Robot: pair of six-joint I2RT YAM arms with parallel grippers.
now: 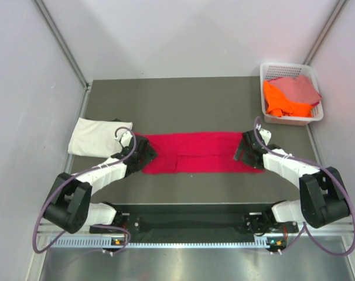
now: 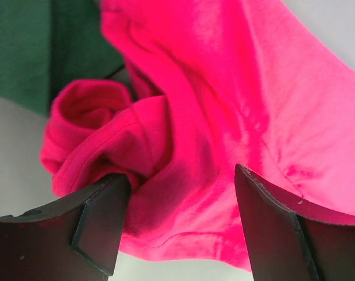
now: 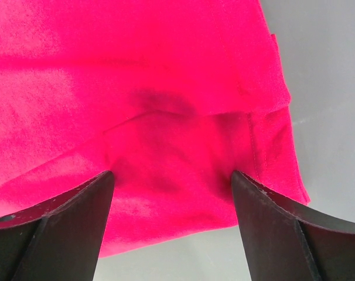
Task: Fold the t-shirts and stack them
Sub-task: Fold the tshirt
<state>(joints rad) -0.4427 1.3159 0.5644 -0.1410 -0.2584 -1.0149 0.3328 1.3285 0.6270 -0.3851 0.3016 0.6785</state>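
Observation:
The crimson-red t-shirt (image 1: 195, 152) lies in a long folded strip across the middle of the table. My left gripper (image 1: 143, 153) is at its left end, jaws wide open over the cloth (image 2: 224, 105), with a bunched sleeve (image 2: 95, 129) by the left finger (image 2: 101, 222). My right gripper (image 1: 246, 151) is at the right end, jaws wide open over the shirt's corner (image 3: 136, 88). The cream-white t-shirt (image 1: 98, 136) lies folded at the left. The orange t-shirt (image 1: 280, 99) and the dusty pink one (image 1: 300, 88) lie in the basket.
A white lattice basket (image 1: 271, 70) stands at the back right corner. Grey walls close in the table on the left, right and back. The dark table surface (image 1: 183, 105) shows behind the red shirt.

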